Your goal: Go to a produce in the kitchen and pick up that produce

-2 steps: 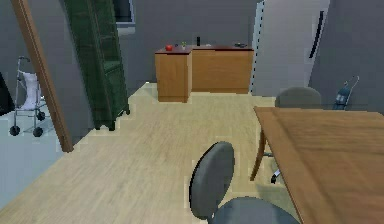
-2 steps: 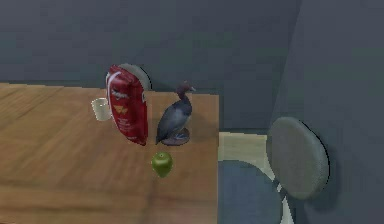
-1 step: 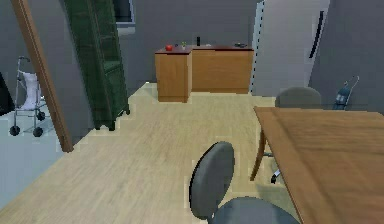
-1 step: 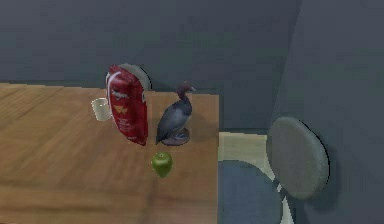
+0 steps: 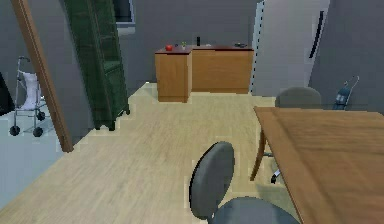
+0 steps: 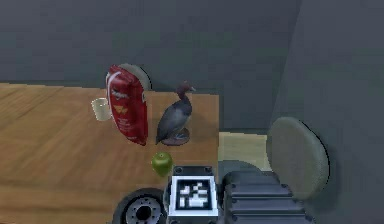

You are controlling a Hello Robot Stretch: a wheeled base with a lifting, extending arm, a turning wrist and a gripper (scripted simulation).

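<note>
Green round produce [image 6: 161, 163], prob an apple, sits on the wood table [image 6: 50, 140] by the duck statue [image 6: 175, 120] and red bag [image 6: 127, 103], gripper [image 6: 143, 207] near it, we can't tell if it holds anything, and we reckon a sloppy reach could send it rolling or topple the bag.

My forward camera looks ahead and somewhat down over the pale floor [image 5: 150, 150]. The counter [image 5: 205, 68] and the fridge [image 5: 285, 50] stand well off against the far wall. A wooden table [image 5: 330, 150] cuts in close at the forward view's lower right, showing one corner and its near edges.

My arm side camera faces out sideways and down. It sits very near that same table [image 6: 60, 140], seeing across the top to its far edge and the dark wall [image 6: 150, 35] behind. A white marker square [image 6: 195, 194] and the gripper [image 6: 140, 208] crowd the bottom edge. The table is what both views share.
</note>
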